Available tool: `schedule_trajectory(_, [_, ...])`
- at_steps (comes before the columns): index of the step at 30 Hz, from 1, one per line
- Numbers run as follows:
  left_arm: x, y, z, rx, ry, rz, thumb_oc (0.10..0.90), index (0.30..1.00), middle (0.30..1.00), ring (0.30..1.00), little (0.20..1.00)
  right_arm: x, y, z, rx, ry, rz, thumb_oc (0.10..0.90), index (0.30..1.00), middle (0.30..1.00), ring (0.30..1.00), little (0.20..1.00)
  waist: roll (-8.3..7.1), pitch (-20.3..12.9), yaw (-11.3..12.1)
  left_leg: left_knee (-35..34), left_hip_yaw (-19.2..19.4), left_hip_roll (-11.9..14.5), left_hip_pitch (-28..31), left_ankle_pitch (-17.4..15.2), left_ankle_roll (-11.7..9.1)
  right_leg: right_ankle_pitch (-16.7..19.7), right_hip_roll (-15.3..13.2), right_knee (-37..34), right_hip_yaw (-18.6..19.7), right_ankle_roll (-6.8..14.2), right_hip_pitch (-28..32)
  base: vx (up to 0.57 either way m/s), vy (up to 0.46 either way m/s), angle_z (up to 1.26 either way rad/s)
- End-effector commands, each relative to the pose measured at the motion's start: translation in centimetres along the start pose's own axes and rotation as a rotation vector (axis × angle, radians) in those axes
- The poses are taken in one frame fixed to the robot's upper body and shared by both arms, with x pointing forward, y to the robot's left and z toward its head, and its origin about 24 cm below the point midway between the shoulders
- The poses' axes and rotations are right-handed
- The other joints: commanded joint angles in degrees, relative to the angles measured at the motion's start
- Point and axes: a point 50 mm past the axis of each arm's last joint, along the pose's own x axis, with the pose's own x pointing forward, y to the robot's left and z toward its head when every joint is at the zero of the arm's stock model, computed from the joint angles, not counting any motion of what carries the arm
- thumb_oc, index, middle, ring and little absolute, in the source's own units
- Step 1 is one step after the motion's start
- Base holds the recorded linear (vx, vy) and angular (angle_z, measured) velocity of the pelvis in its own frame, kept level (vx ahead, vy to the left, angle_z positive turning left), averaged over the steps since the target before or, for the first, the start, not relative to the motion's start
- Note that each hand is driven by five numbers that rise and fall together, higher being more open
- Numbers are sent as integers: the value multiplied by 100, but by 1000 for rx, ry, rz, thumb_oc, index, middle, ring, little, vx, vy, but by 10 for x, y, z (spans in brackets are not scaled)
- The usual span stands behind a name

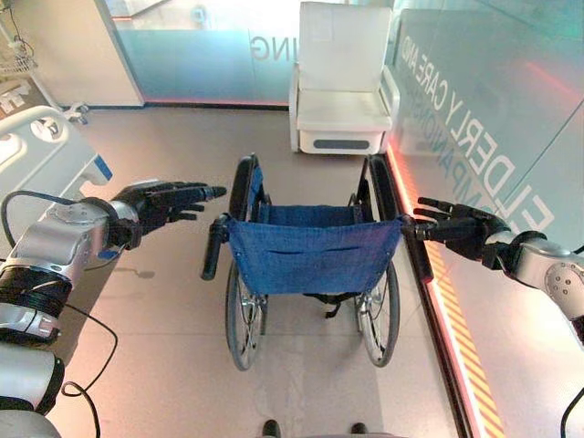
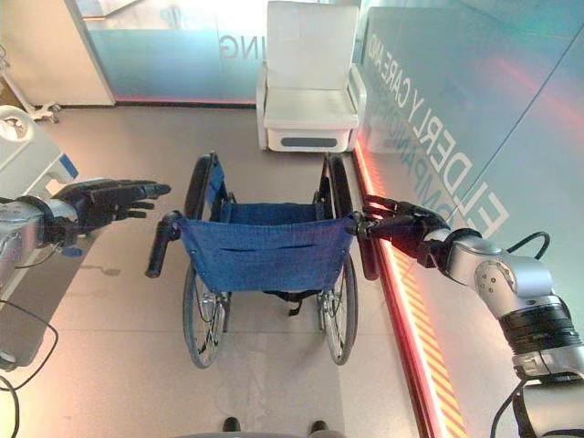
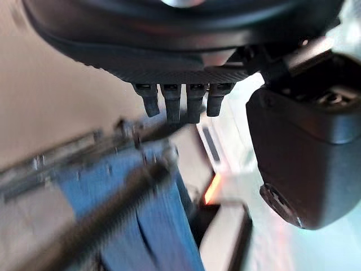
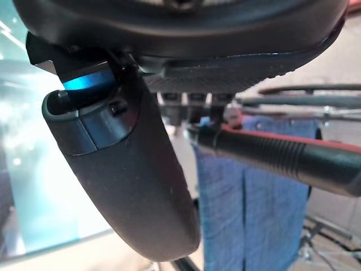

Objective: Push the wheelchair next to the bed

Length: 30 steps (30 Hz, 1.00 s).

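The wheelchair (image 1: 310,265) w/ a blue cloth back stands in the middle of the floor (image 1: 164,310), its back toward the robot & its front toward a white armchair (image 1: 339,82) by the far glass wall (image 1: 201,46). It has 2 black push handles: the left handle (image 1: 213,246) sticks out on the left side, the right handle (image 4: 276,155) on the right side. The right hand (image 2: 401,225) is at the right handle; in the right wrist view the handle lies just past the fingers, w/ the thumb (image 4: 130,169) big in front, fingers straight, not wrapped round it. I can't tell if they touch it. The left hand (image 1: 169,203) is up in the air, left of the left handle & a bit apart from it, fingers straight & pointing at the chair, holding nothing. The bed (image 1: 41,155), white w/ a blue bit, is at the far left, well apart from the wheelchair. On the right, close by the wheelchair, runs a frosted glass wall w/ an orange glowing strip (image 1: 456,328) along the floor.
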Motion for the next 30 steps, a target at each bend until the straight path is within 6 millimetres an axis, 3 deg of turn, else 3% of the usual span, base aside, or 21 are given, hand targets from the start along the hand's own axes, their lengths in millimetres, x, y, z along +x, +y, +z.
schedule_trajectory(1, [-43,61,62,62,-297,331,800,900,900,900,900,-10,6,41,32,-178,8,800,900,900,900,900,66,-413,6,59,259,-473,263,-814,165,-86,165,6,-258,-74,25,0,0,0])
schedule_trajectory(12, [-53,51,44,1,-406,457,800,900,900,900,900,-11,6,-4,146,-66,4,800,900,900,900,900,-21,-383,21,59,183,-476,274,-839,171,-121,178,6,-235,-105,57,0,0,0])
schedule_trajectory(18, [-44,35,33,-56,-376,391,800,900,900,900,900,-8,16,-4,198,-89,6,800,900,900,900,900,-13,-358,37,59,153,-487,294,-841,183,-133,184,6,-242,-111,79,0,0,0])
schedule_trajectory(24, [-40,27,32,-46,-376,360,800,900,900,900,900,-6,26,7,312,-153,-29,800,900,900,900,900,22,-347,56,59,135,-490,290,-850,191,-144,190,6,-231,-110,82,0,0,0])
schedule_trajectory(30, [-39,18,34,-42,-374,335,800,900,900,900,900,-7,39,3,323,-125,8,800,900,900,900,900,34,-315,50,59,118,-507,284,-850,208,-142,191,6,-209,-113,71,0,0,0])
